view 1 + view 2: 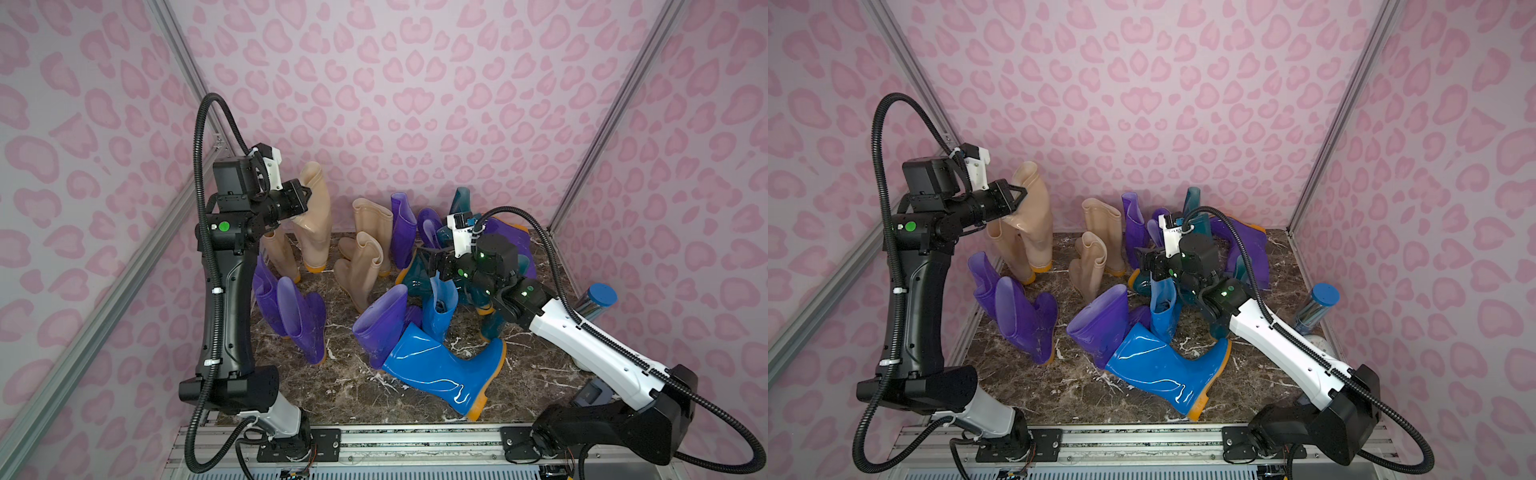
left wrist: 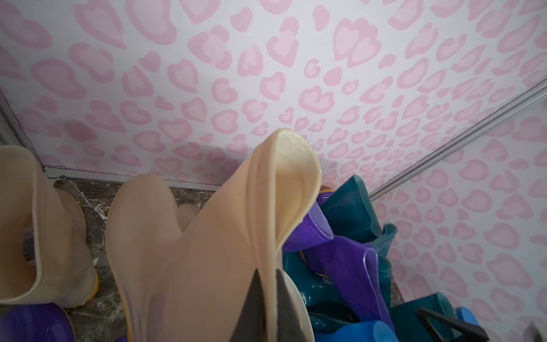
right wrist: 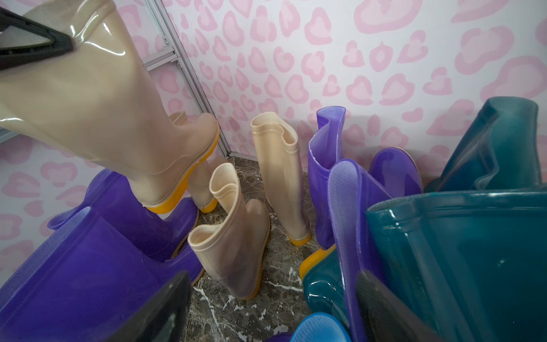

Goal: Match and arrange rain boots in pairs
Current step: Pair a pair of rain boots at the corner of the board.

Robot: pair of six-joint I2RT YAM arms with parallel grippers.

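Note:
My left gripper (image 1: 305,195) (image 2: 268,278) is shut on the top rim of a beige rain boot (image 1: 316,224) (image 2: 207,251), held upright at the back left beside another beige boot (image 1: 280,253). Whether its sole touches the floor I cannot tell. My right gripper (image 1: 434,259) (image 3: 272,311) is open over the heap of teal boots (image 3: 444,266), purple boots and an upright blue boot (image 1: 440,307), holding nothing. Two beige boots (image 1: 372,224) stand at the back middle, and two purple boots (image 1: 299,324) stand at the left. A blue boot (image 1: 440,370) lies in front.
A shiny cylinder with a blue cap (image 1: 600,299) stands at the right edge, behind my right arm. Pink patterned walls and metal frame posts (image 1: 195,79) close in the marble floor (image 1: 345,390) on three sides. A purple boot (image 1: 380,320) stands beside the top end of the lying blue one.

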